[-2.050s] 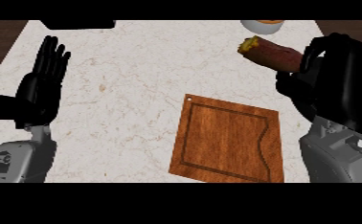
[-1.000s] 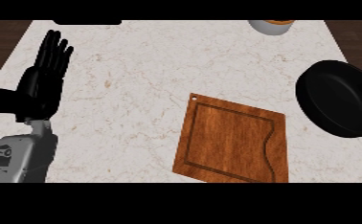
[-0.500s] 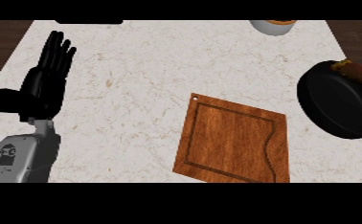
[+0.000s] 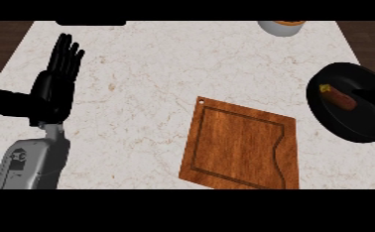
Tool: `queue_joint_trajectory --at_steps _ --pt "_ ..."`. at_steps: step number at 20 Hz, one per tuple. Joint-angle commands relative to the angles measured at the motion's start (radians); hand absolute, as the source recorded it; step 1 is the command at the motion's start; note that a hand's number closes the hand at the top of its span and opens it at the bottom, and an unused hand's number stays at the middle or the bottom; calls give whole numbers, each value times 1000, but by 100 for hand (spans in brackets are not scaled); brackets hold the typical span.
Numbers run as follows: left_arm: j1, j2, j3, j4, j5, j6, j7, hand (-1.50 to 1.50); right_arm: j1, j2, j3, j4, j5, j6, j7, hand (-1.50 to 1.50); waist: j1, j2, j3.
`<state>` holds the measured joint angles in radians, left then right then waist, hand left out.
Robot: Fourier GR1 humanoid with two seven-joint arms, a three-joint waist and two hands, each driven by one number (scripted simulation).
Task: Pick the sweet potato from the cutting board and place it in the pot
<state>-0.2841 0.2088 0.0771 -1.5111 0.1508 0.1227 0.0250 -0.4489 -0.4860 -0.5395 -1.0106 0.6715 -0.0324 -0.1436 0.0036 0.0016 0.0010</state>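
Potato [image 4: 339, 97]: now lay in the pot [image 4: 351, 127]; I judged the placing done.
Board [image 4: 242, 149]: bare.
Right hand: had left my view.
Left hand [image 4: 55, 85]: resting, fingers straight, holding nothing.

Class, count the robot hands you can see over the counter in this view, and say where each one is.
1. The left hand rests open, fingers up, near the view's left edge. The right hand does not show here; it is out of view.
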Motion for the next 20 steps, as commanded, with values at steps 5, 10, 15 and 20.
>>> queue_joint_trajectory --at_steps 5,10,15,20 --pt "11 4 6 -20 1 -8 19 0 -28 24 -154 -13 -229 17 11 -150 -5 -3 0" --pt "-50 12 20 -3 -7 10 61 0 -14 -33 -250 -5 -362 61 13 -150 -9 -1 0" --pt "-31 14 19 -33 -1 -5 70 0 93 -87 -361 -30 -493 123 -79 -150 -14 -3 0" --pt "33 -33 -25 -82 -38 15 44 0 101 -191 -437 209 -579 167 -235 -150 0 0 1"
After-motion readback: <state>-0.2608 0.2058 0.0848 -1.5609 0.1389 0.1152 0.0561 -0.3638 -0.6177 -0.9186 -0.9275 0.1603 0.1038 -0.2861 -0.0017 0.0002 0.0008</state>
